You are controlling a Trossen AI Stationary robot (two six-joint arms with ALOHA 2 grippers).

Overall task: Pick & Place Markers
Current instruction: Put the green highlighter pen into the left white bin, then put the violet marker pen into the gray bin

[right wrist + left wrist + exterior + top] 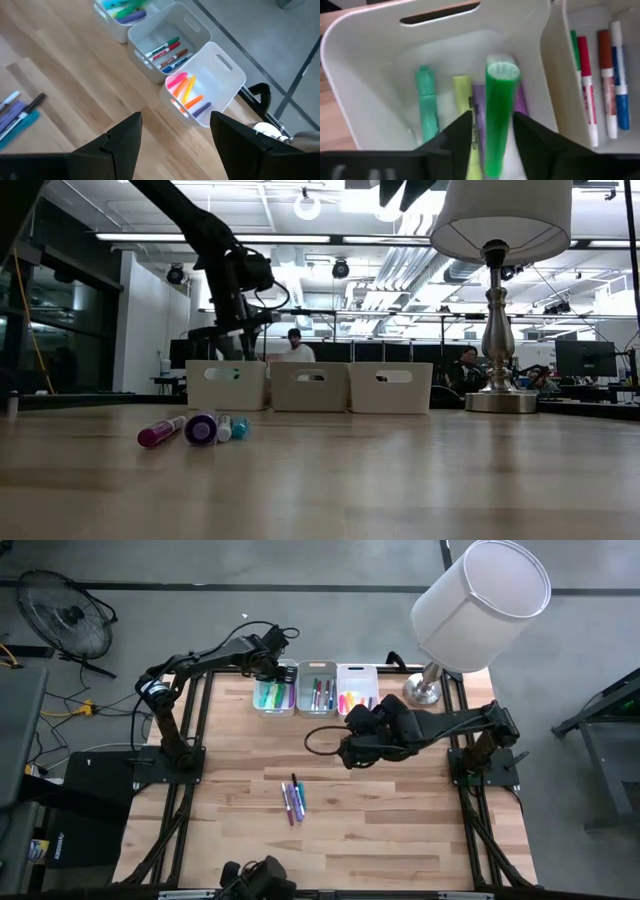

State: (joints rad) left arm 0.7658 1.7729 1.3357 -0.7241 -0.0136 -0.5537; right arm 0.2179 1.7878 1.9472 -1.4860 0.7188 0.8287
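Three white bins stand in a row at the far edge: the left bin point(274, 692), the middle bin point(318, 688) and the right bin point(357, 690), each with markers lying inside. My left gripper point(492, 135) hovers over the left bin point(380, 75), letting go of a green marker point(497, 115). Teal, yellow and purple markers point(427, 105) lie on that bin's floor. A few loose markers point(293, 800), purple, teal and dark, lie side by side mid-table point(195, 428). My right gripper point(172, 145) is open above the table point(347, 752), right of the loose markers point(17, 112). My left gripper has the green marker's barrel point(495, 145) between its two fingers, coming from above and pointing down into the left bin. The marker is lifted clear above the markers on the bin's floor, with its round end point(502, 70) sticking out past the fingertips.
A lamp with a big white shade point(480, 595) and a metal base point(424, 690) stands at the far right corner, beside the right bin. The middle bin holds red, green and blue pens point(170, 50); the right bin holds pink, orange and purple markers point(187, 95). People sit beyond the table point(294, 345).
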